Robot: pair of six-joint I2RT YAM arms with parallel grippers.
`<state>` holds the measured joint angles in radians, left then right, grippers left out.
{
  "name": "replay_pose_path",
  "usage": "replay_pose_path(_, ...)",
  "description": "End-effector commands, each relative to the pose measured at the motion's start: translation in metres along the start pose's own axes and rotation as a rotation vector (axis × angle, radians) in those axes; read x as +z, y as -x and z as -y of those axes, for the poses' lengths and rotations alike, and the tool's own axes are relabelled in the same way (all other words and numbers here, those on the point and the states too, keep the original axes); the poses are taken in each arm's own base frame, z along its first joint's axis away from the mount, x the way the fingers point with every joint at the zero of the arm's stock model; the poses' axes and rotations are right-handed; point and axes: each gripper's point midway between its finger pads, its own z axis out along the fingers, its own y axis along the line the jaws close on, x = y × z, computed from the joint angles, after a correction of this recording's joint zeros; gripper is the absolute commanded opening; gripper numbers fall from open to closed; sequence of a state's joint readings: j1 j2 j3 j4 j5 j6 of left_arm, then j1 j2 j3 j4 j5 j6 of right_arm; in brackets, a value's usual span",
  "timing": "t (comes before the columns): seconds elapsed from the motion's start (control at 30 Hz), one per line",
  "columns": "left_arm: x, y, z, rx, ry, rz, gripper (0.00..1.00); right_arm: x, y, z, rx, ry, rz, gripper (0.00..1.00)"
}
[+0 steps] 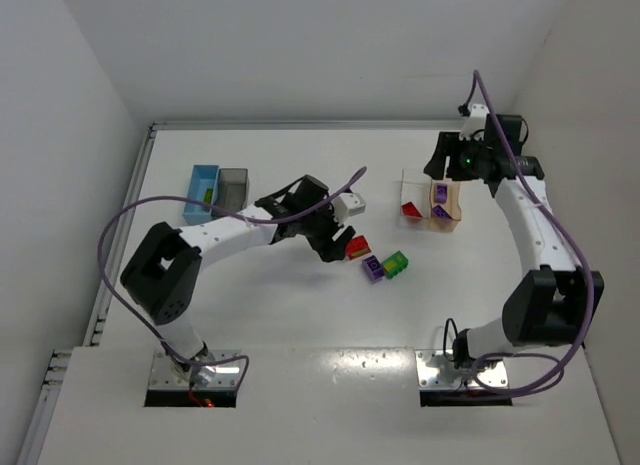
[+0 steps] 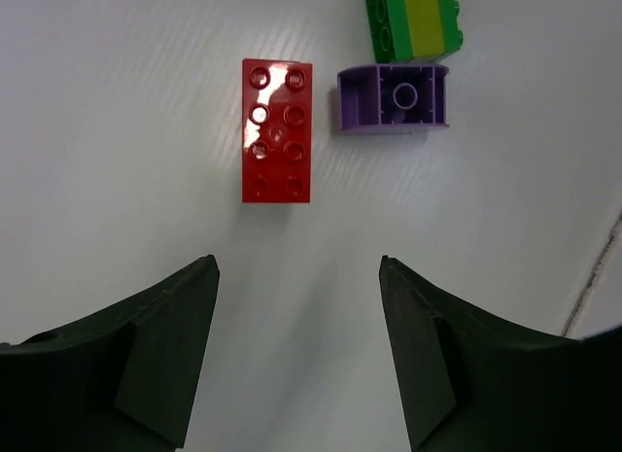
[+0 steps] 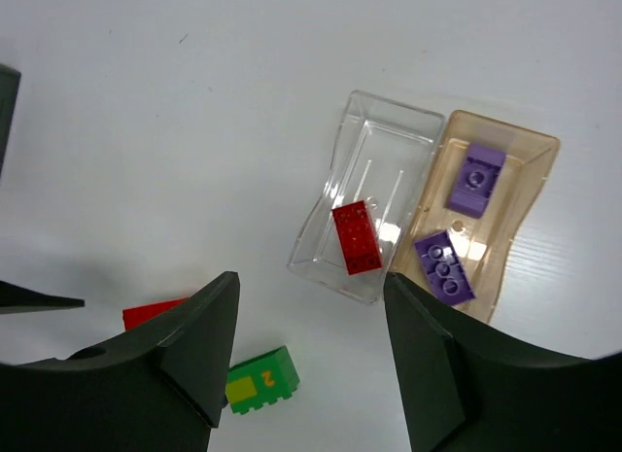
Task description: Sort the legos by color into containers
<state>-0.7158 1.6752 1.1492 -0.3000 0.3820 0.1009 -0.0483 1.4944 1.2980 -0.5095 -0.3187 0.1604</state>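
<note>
My left gripper (image 1: 336, 245) is open and empty, hovering just short of a red lego (image 2: 277, 130) lying flat on the table. A purple lego (image 2: 394, 97) on its side and a green lego with a yellow label (image 2: 413, 22) lie just beyond it. My right gripper (image 1: 440, 167) is open and empty, high above the clear bin (image 3: 389, 117), which holds one red lego (image 3: 357, 237). The tan bin (image 3: 525, 141) beside it holds two purple legos (image 3: 475, 178). The light blue bin (image 1: 205, 180) holds a green piece; the dark grey bin (image 1: 233, 188) stands next to it.
The light blue and grey bins stand together at the back left, the clear and tan bins at the back right. The loose green lego (image 3: 260, 380) and red lego (image 3: 154, 313) lie between the two arms. White walls close in the table.
</note>
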Motion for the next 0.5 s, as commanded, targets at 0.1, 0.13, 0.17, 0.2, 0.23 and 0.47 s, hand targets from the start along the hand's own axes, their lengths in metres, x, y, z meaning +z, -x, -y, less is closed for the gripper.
replay_pose_path(0.1, 0.027, 0.044, -0.002, 0.094, 0.022, 0.067, 0.73, -0.023, -0.005, 0.015, 0.02, -0.037, 0.012, 0.62)
replay_pose_path(0.13, 0.032, 0.045, 0.002, 0.1, 0.013, 0.063, 0.73, -0.024, -0.007, 0.013, 0.024, -0.028, 0.002, 0.62)
replay_pose_path(0.17, 0.034, 0.046, 0.0, 0.109, 0.014, 0.063, 0.73, -0.025, -0.007, 0.017, 0.03, -0.036, 0.004, 0.62)
replay_pose_path(0.2, 0.041, 0.043, 0.001, 0.111, 0.014, 0.048, 0.73, -0.026, -0.007, 0.019, 0.036, -0.034, 0.007, 0.62)
replay_pose_path(0.23, 0.043, 0.046, 0.0, 0.112, 0.014, 0.052, 0.73, -0.026, -0.007, 0.019, 0.036, -0.034, 0.007, 0.62)
replay_pose_path(0.47, 0.06, 0.034, 0.006, 0.122, -0.007, 0.013, 0.7, -0.023, -0.002, 0.032, 0.066, -0.027, -0.01, 0.62)
